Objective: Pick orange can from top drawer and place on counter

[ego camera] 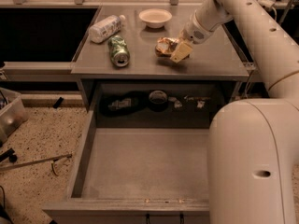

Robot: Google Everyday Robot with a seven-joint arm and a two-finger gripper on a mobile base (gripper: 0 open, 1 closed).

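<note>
Top drawer (145, 162) open, no can inside. Orange can (163, 46) on bench (210, 62), right of green can (118, 51). Hand (177, 52) against orange can's right side; we cannot tell whether pinching or spread. We judge only release and retreat left.
</note>
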